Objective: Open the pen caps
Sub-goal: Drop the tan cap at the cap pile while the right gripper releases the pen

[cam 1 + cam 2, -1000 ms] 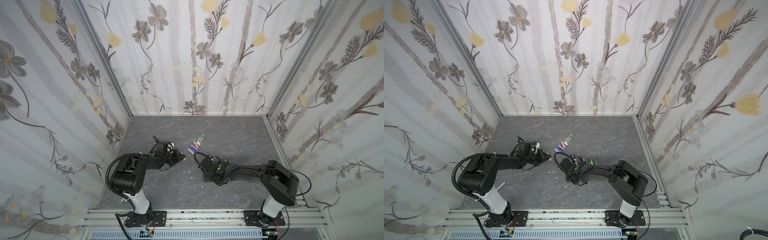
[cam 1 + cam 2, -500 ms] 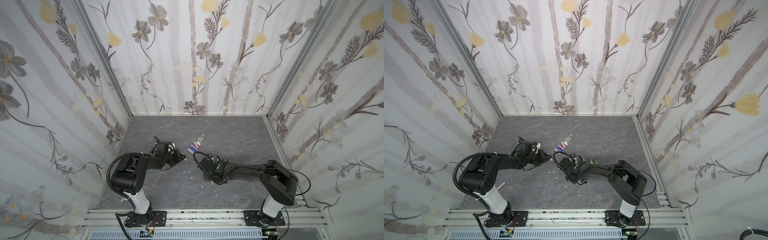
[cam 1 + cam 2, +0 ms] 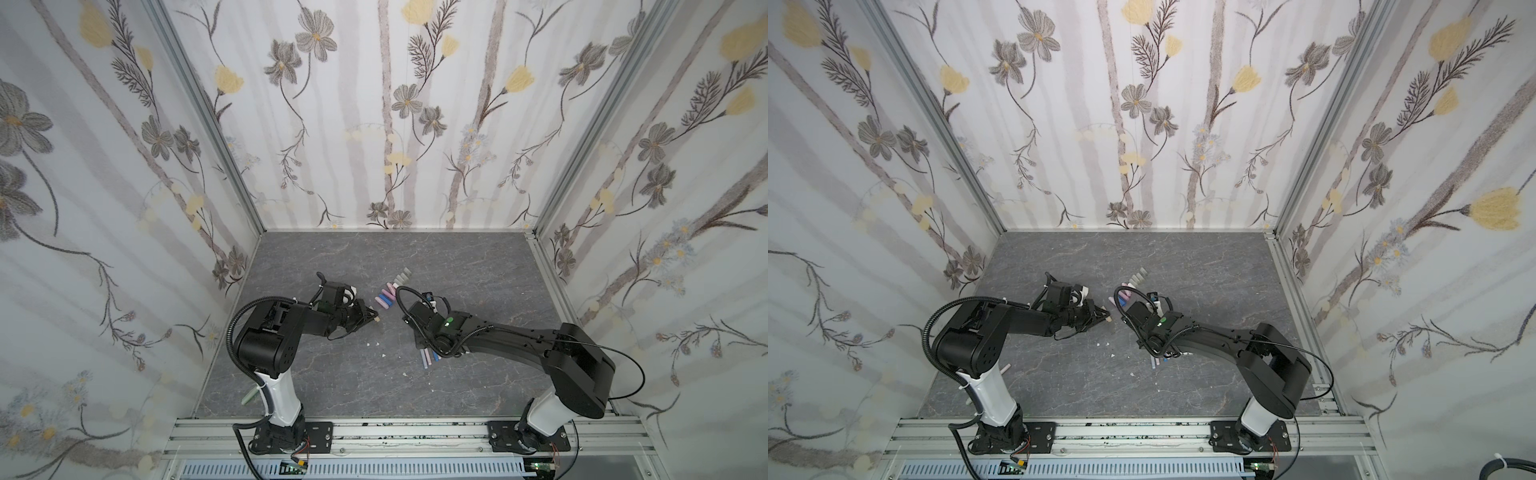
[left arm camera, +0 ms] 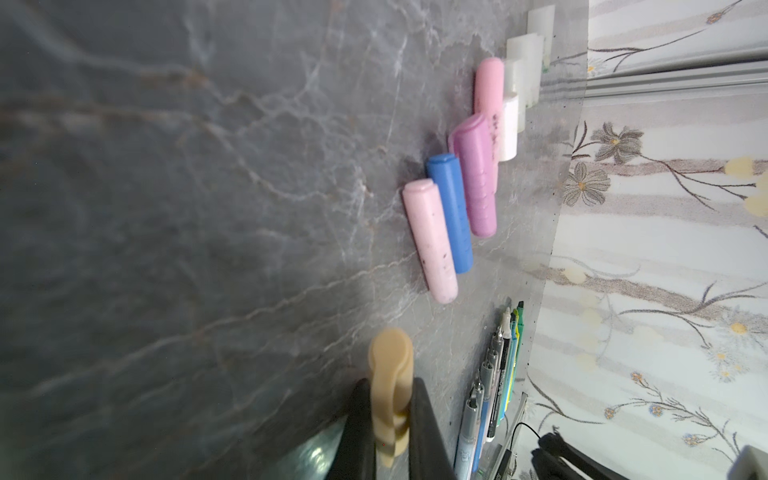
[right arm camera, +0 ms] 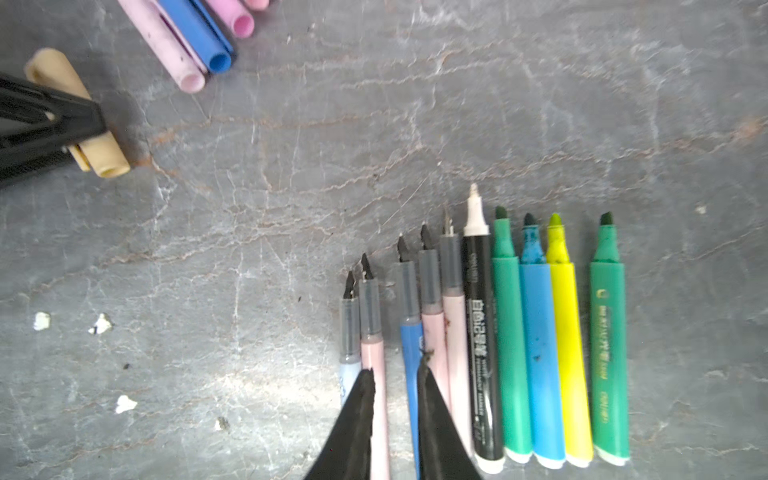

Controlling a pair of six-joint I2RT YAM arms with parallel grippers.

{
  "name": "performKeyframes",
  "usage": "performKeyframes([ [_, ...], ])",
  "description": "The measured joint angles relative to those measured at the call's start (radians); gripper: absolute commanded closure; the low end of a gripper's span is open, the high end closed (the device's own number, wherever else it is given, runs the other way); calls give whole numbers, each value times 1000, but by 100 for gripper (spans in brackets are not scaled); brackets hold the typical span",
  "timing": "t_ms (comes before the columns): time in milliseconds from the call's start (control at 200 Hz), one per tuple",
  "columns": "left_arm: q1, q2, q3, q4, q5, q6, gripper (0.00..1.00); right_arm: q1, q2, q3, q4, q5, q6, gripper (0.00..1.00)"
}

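Placing looks like the step in hand: the left gripper (image 4: 388, 386) is clamped on the tan cap (image 4: 390, 365), gripped mid-body with both ends sticking out past the fingers, low over the counter (image 5: 291, 166) and just short of the loose row of pen caps (image 3: 388, 295). To do it well, I'd lower until the cap touches the counter, line it up parallel beside the pale pink cap (image 4: 430, 241) at the near end of the row, and let go only then (it's round, so it will roll if dropped). Don't nudge the blue cap (image 4: 451, 212) or the purple cap (image 4: 478, 178) behind it. In both top views the left arm lies stretched low toward the middle, wrist nearly level. The right arm reaches in low from its side. The right gripper (image 5: 392, 374) points down over the uncapped pens (image 5: 498, 332), jaws a narrow gap apart, nothing visibly pinched. Every pen in the right wrist view shows a bare tip, so I judge the task nearly done.
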Motion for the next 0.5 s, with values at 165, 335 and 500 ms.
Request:
performKeyframes([
  [165,-5,30,33,10,-3,-3,98,-47,-86,-21,-3,16,-22,79],
  [335,-10,66,65,35,-3,-18,92,-85,-152,-70,-8,23,-29,79],
  [500,-11,82,78,50,-11,-26,79,-101,-179,-107,-12,23,-37,78],
])
